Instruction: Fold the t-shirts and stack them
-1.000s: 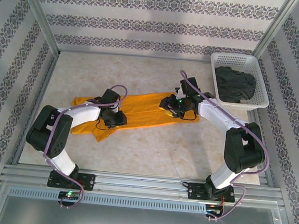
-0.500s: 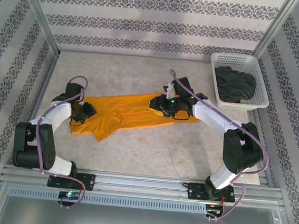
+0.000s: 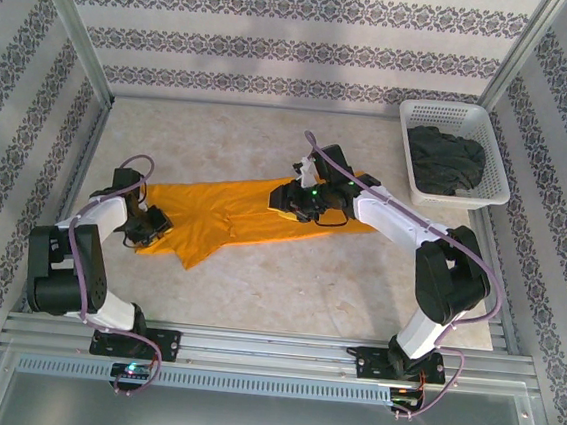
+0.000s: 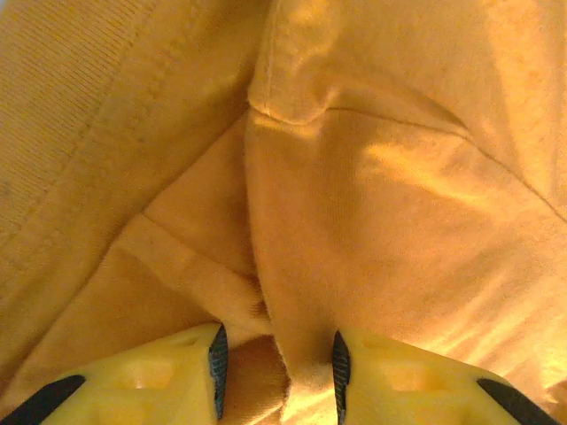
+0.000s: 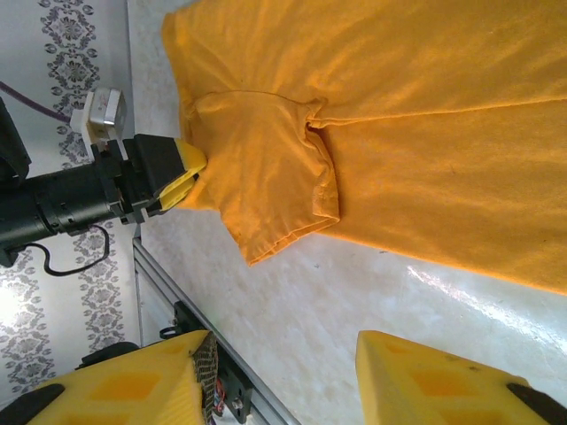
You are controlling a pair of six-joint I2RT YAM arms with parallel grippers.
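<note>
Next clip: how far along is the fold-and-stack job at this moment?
Done: the orange shirt is folded lengthwise; nothing is stacked. The orange shirt lies in a long strip on the table, a sleeve sticking out. In hand: the left gripper straddles a ridge of its cloth at the left end, though whether it is pinching is unclear. The right gripper is open and holds nothing. Left: the orange shirt's remaining folds, plus the grey shirt, which lies crumpled in the basket.

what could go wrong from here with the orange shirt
1. The left pincer has only a thin ridge of the orange shirt between its fingers; it may slip out or lift one layer.
2. The right pincer is open with table, not cloth, between its fingers; closing there would likely grab nothing.
</note>
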